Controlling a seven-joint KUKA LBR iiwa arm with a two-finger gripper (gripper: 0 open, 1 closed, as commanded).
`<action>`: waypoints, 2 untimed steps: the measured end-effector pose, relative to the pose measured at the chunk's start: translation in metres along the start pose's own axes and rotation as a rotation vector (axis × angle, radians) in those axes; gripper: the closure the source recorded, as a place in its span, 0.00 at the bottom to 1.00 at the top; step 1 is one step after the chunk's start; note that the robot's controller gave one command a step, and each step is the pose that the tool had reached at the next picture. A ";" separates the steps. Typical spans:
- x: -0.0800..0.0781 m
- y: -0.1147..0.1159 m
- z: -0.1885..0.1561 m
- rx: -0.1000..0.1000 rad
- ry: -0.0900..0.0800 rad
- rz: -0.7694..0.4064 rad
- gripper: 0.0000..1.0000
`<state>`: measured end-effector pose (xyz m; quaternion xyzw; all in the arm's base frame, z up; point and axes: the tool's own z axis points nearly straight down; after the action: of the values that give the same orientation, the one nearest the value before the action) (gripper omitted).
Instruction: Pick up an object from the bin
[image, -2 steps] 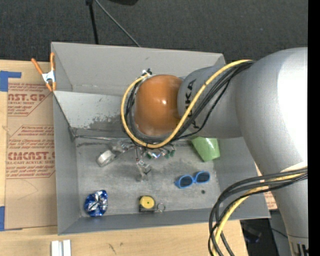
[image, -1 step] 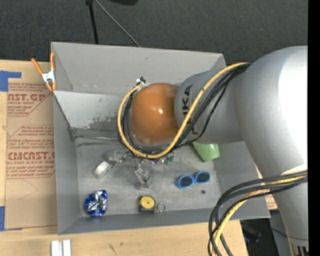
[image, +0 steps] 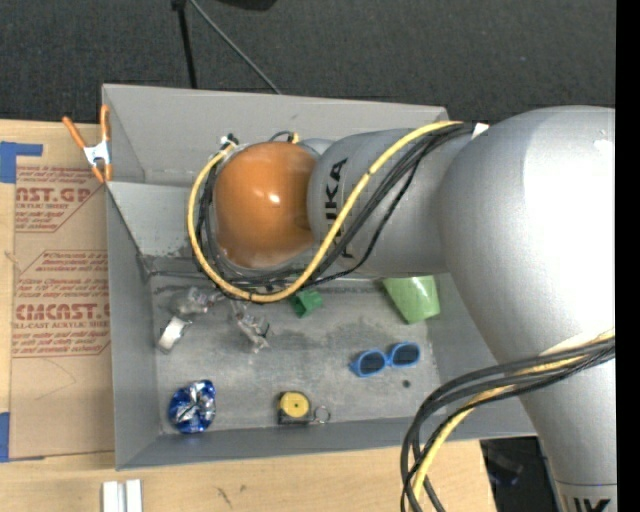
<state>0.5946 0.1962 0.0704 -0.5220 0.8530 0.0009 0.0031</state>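
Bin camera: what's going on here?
The KUKA arm reaches in from the right, its orange-capped wrist over the back left of the bin. Whether it holds anything cannot be told. A green cup, small green block, blue glasses, yellow disc and blue crumpled ball lie loose on the floor.

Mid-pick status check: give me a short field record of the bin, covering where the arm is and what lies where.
bin: grey metal bin, loose items spread apart
arm: orange wrist cover over the far-left part of the bin
nearest below cover: small green block; clear tangled bits; small white piece
right side: light green cup; blue glasses-shaped item
near edge: yellow round item; blue-and-white crumpled ball
held item: cannot tell, hidden under the cover
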 end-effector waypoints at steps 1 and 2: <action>-0.040 0.032 0.000 0.002 0.005 -0.006 0.00; -0.040 0.032 0.000 -0.002 0.001 -0.003 1.00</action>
<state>0.5842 0.2460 0.0704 -0.5231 0.8523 0.0014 0.0021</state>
